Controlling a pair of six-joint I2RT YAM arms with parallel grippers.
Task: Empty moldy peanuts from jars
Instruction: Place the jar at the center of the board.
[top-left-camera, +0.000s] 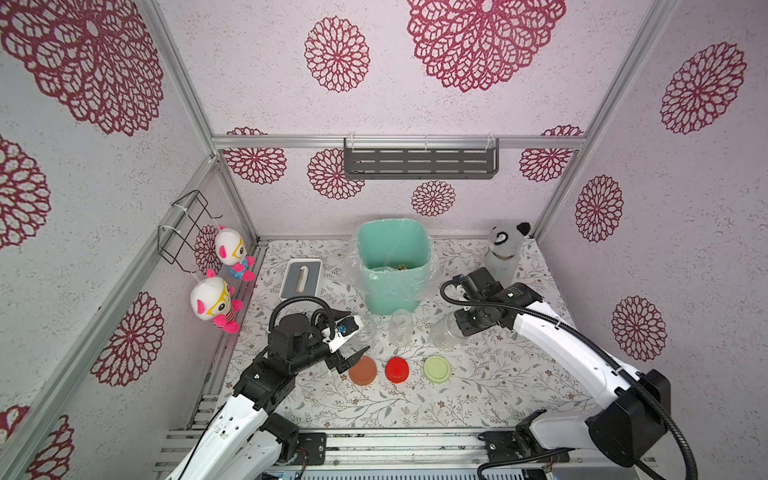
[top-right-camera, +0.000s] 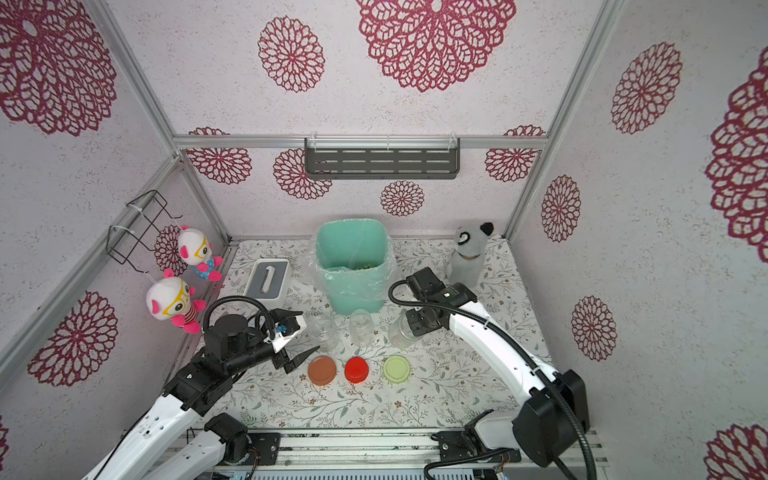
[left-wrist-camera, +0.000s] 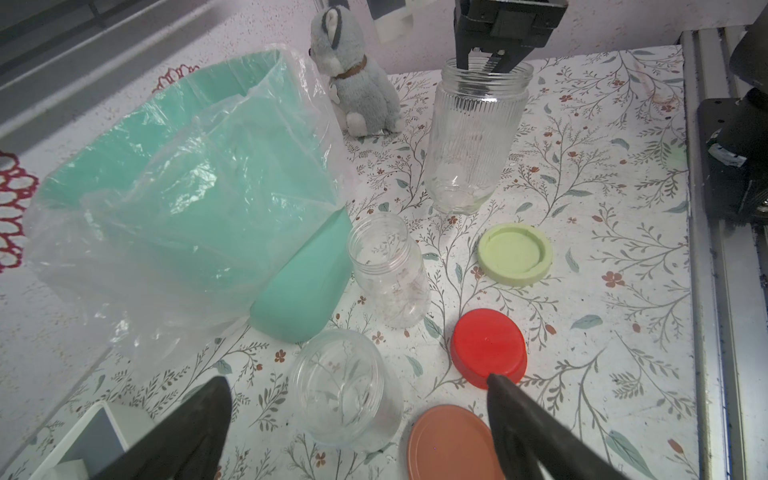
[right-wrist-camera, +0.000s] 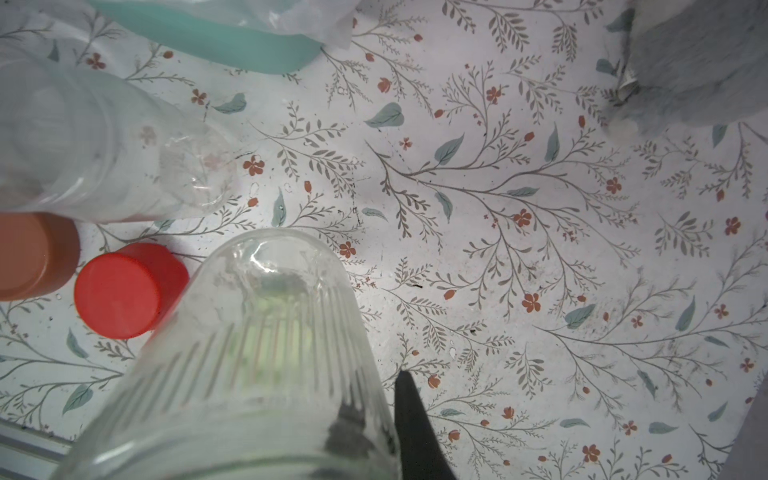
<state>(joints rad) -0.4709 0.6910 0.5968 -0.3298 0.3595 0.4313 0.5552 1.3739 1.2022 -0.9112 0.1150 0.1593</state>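
No text, label, brand or number can be read in any view. A small pale mark on the right arm (top-left-camera: 510, 294) is too small to make out.

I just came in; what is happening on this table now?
The right end effector grips the ribbed jar by its rim, beside the green bin. The left end effector hangs open by the brown lid. All three jars look empty, lids off on the table; a few peanuts lie in the bin.
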